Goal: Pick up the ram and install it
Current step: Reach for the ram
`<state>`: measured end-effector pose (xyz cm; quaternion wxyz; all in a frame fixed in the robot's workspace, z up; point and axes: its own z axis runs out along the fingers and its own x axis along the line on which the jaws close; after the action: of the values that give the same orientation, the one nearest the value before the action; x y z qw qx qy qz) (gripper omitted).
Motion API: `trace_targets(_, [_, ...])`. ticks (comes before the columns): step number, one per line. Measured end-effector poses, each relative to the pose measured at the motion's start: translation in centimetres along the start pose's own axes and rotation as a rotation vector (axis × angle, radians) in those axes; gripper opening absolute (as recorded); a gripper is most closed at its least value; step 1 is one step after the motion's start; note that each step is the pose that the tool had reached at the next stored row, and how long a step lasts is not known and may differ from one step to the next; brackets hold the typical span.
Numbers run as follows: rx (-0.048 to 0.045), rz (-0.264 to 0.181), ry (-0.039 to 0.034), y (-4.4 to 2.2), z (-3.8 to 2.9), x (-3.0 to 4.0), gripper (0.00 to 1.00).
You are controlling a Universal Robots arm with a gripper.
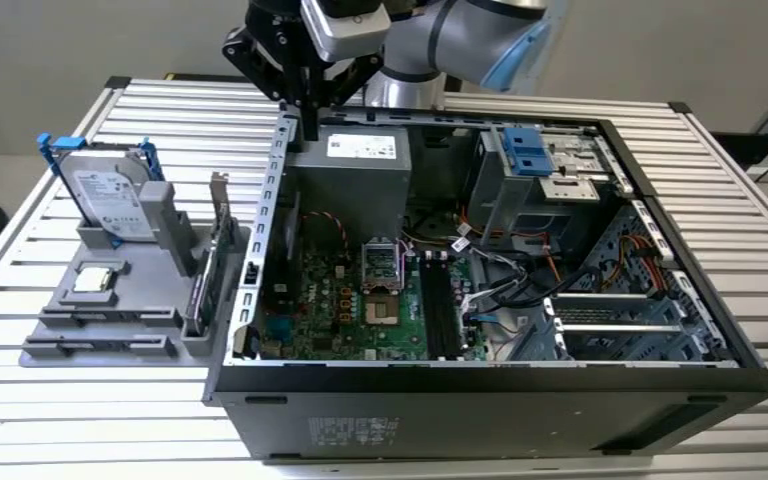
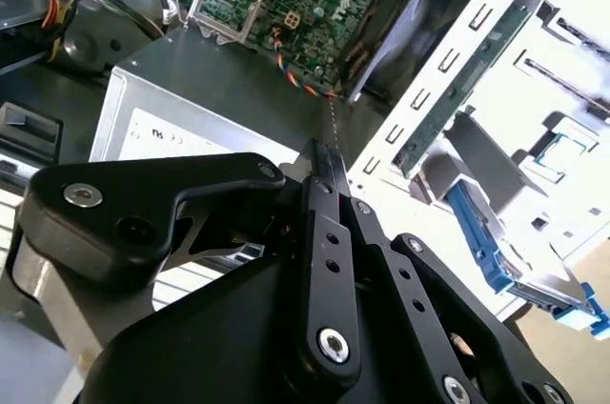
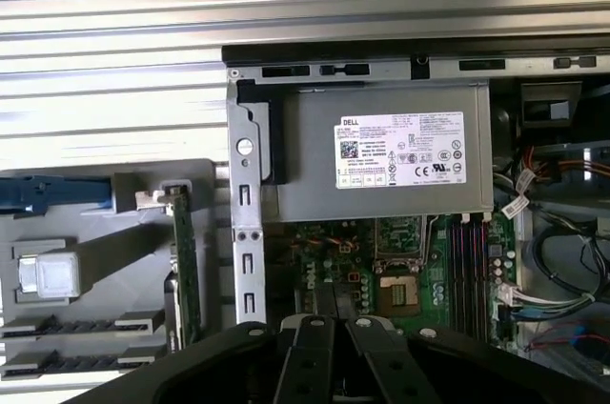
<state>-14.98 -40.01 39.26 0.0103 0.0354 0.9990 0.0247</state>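
My gripper (image 1: pixel 309 105) hangs over the back left corner of the open computer case (image 1: pixel 491 390), above the grey power supply (image 1: pixel 351 165). Its black fingers are shut on a thin dark stick, the ram (image 1: pixel 312 128), which pokes down below the fingertips. In the first wrist view the ram (image 3: pixel 329 297) shows edge-on between the fingers (image 3: pixel 297 347). In the second wrist view it is a thin line (image 2: pixel 331 123) running out from the gripper (image 2: pixel 322 161). The dark memory slots (image 1: pixel 440 305) lie on the green motherboard (image 1: pixel 357 300), also visible in the first wrist view (image 3: pixel 467 266).
A grey parts holder (image 1: pixel 104 320) stands at the exterior view's left, outside the case. It carries a silver hard drive in a blue frame (image 1: pixel 107 195) and an upright card with a metal bracket (image 1: pixel 219 235). Cables (image 1: pixel 518 285) and a drive cage (image 1: pixel 544 170) crowd the case's far side.
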Motion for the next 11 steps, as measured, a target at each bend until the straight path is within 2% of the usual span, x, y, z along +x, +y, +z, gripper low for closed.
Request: trace_targets(11, [0.0000, 0.000, 0.0000, -0.05, -0.02, 0.71, 0.00])
